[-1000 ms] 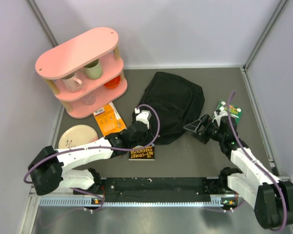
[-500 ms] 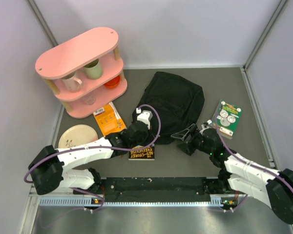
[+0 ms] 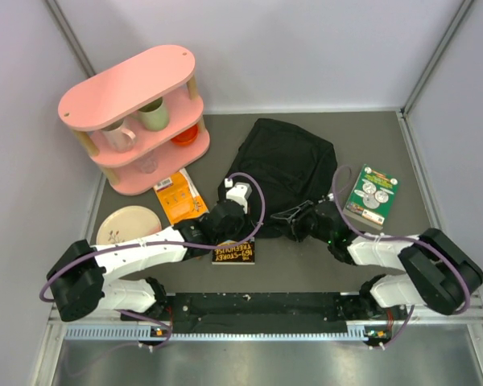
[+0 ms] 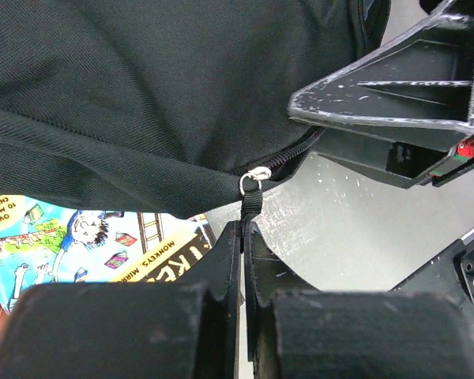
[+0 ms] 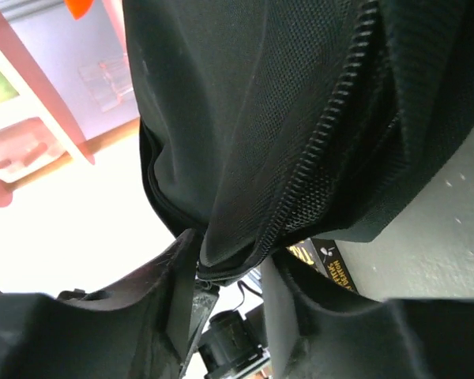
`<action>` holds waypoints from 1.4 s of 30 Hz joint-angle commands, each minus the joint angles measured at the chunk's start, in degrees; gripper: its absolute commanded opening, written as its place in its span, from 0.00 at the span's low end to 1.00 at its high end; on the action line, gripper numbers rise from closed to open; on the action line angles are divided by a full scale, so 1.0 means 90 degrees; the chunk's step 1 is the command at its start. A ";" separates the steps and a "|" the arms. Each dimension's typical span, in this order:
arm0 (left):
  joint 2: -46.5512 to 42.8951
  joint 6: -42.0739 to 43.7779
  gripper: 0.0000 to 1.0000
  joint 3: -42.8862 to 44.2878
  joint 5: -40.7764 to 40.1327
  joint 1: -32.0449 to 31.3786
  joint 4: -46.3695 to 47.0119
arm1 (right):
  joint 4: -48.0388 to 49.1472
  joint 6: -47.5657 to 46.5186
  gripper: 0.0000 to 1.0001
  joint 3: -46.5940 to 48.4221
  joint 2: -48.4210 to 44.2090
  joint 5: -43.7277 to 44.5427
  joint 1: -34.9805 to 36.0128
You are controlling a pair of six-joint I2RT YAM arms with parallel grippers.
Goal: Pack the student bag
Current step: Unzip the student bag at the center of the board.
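The student bag [image 3: 288,169], a floppy black backpack, lies at the middle of the table. My left gripper [image 3: 254,233] sits at its near left edge. In the left wrist view this gripper [image 4: 246,230] is shut on the black zip pull tab [image 4: 253,207], which hangs from a silver ring at the zip's end. My right gripper [image 3: 280,218] meets the same near edge from the right. In the right wrist view its jaws [image 5: 225,264] are closed on a fold of the bag's fabric [image 5: 300,103] beside the zip teeth [image 5: 332,134].
A dark picture book [image 3: 233,252] lies under my left wrist. An orange book [image 3: 179,198] and a cream plate [image 3: 128,225] lie to the left. A pink shelf [image 3: 137,112] with mugs stands at the back left. A green book [image 3: 371,194] lies right of the bag.
My right arm swung left, away from the green book, to the bag's near edge, and its jaws closed in on the fabric. The left arm stayed put, still holding the zip pull.
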 commanded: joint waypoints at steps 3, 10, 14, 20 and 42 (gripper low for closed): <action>-0.0235 0.0056 0.00 0.0064 -0.0276 -0.0005 0.0052 | 0.1110 0.0074 0.08 -0.0042 0.0173 0.0224 0.0099; -0.1016 0.0211 0.00 -0.0229 -0.1966 -0.0005 -0.0562 | -0.0557 -0.1526 0.00 0.0064 -0.0510 -0.0018 -0.0848; -0.1026 0.0446 0.00 -0.0083 -0.2367 0.0083 -0.0924 | -0.1779 -0.2815 0.00 0.0426 -0.0852 -0.0038 -0.1375; -0.0646 0.0505 0.00 0.0064 -0.2895 0.0336 -0.1325 | -0.2620 -0.4533 0.00 0.0495 -0.1477 0.0020 -0.1835; -0.0274 0.0896 0.00 -0.0141 -0.1354 0.0591 -0.0272 | -0.4124 -0.7036 0.00 0.1363 -0.1821 -0.0349 -0.3456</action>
